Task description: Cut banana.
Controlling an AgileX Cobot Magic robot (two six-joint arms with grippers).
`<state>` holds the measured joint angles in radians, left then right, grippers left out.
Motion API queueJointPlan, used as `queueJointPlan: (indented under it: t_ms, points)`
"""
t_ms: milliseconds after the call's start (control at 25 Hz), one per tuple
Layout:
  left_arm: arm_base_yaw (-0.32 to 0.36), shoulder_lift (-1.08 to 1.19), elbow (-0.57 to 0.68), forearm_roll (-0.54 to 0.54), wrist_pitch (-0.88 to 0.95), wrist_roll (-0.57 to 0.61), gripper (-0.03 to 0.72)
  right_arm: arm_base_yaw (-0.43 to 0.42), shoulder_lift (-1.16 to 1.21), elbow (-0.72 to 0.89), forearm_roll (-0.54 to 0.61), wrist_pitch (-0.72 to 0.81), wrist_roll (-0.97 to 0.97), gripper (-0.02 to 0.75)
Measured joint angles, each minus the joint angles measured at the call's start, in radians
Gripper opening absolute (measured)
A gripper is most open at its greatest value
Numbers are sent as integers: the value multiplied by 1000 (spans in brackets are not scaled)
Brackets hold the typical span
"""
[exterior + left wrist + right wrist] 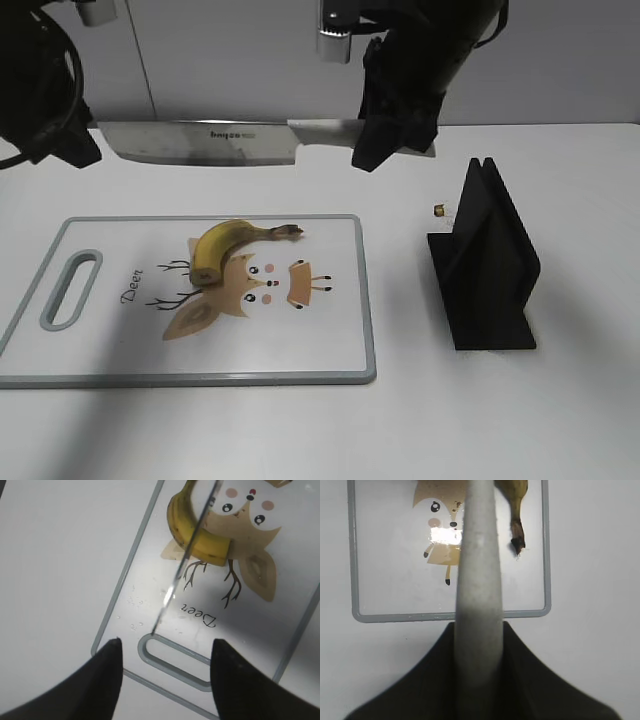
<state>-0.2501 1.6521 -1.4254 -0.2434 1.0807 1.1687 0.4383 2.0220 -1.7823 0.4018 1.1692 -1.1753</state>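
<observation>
The banana lies on the cutting board, over the deer print, roughly mid-board w/ its stem pointing toward the board's right edge and its cut-looking blunt end curling down toward the handle-slot side. Long axis runs approx left-right in the exterior view, curved. The right gripper is closed on the handle of the knife; right wrist view shows the pale handle clamped between both jaws. Blade is held in the air behind the board, w/ its length running left-right, i.e. about parallel to the banana rather than across it. Left wrist view shows the blade edge-on, crossing over the banana from that angle, but height above the fruit can't be judged. Left gripper is parted wide, holding nothing, hovering past the board's handle-slot end. So the right arm is the one placed to cut; my read is the blade needs turning crosswise to the banana, or the cut will run lengthwise. A black knife stand sits on the table right of the board.
</observation>
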Motion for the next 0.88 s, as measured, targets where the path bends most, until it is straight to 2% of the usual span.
queueJointPlan:
  t_ms: [280,760,880]
  points:
    - [-1,16,0,-12,5,30,542,33,42,-2,11,1,-25,159]
    - [-1,80,-4,-63,43,36,542,36,42,-4,37,-3,-39,159]
    - [-1,82,-4,-65,32,36,521,36,42,-4,37,-3,-40,159]
